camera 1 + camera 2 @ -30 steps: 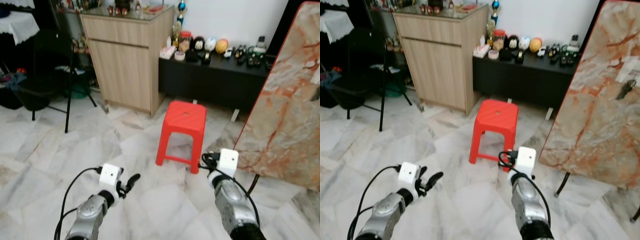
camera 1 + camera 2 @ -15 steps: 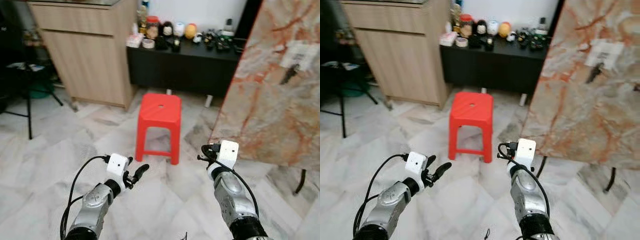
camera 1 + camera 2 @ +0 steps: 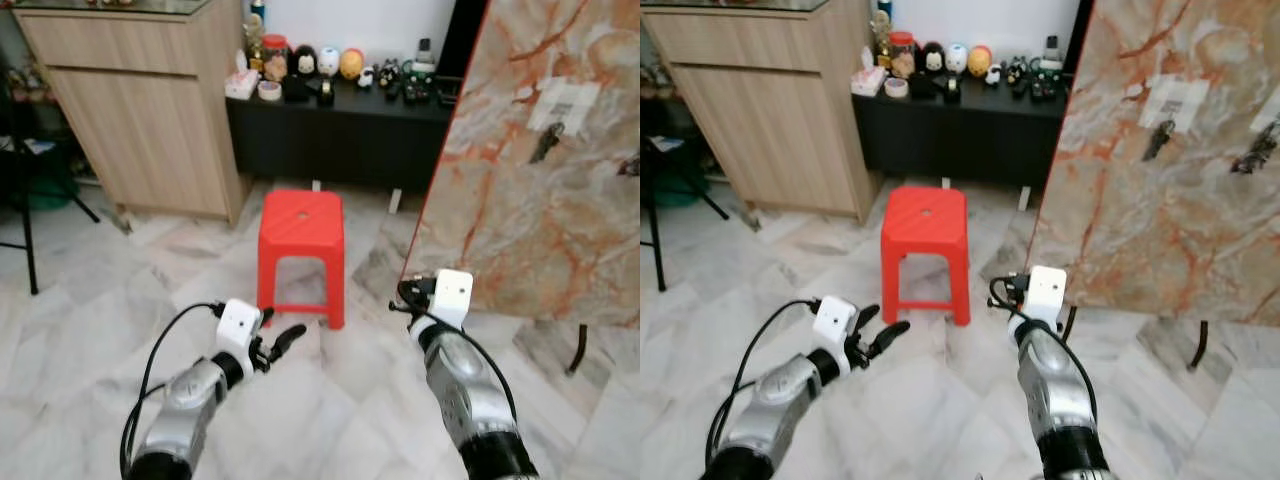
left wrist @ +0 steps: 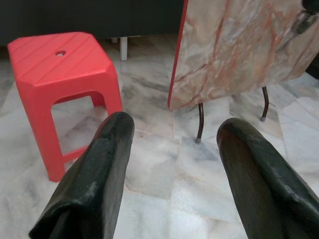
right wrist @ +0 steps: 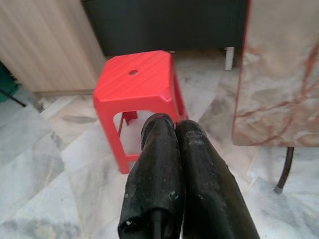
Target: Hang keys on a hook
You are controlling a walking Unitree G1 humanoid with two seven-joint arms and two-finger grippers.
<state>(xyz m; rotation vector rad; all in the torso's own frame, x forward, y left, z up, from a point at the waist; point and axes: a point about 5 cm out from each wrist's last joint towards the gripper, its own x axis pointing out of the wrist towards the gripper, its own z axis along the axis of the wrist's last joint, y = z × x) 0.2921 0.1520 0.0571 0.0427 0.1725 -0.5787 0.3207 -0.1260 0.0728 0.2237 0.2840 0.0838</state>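
The right claw (image 5: 172, 134) is clenched, its two black fingers pressed flat together with nothing between them that I can see. In the left eye view it sits low and a bit right of the middle. The left claw (image 4: 172, 149) is spread wide and holds nothing. It sits in the lower left of the left eye view.

Just past both claws is a red stool (image 3: 300, 222) on the marble floor (image 3: 90, 300). Behind the stool is a black shelf (image 3: 340, 130) with small toys on top, and a wooden cabinet (image 3: 140, 110) stands in the upper left.

On the right is a big marble board (image 3: 540, 170) on thin metal legs. Keys (image 3: 1157, 138) hang on it in the upper right of the right eye view, and a second bunch (image 3: 1255, 155) hangs near the right edge. I cannot make out the hook itself.

A second ago the board was cut off at the right edge and the stool sat further right. Now the whole picture has slid, so the stool is nearer the middle and much more of the board shows. That means the robot has turned toward the board. The things themselves have not moved. I think the robot is lining up with the board, and it is not close enough to reach yet.
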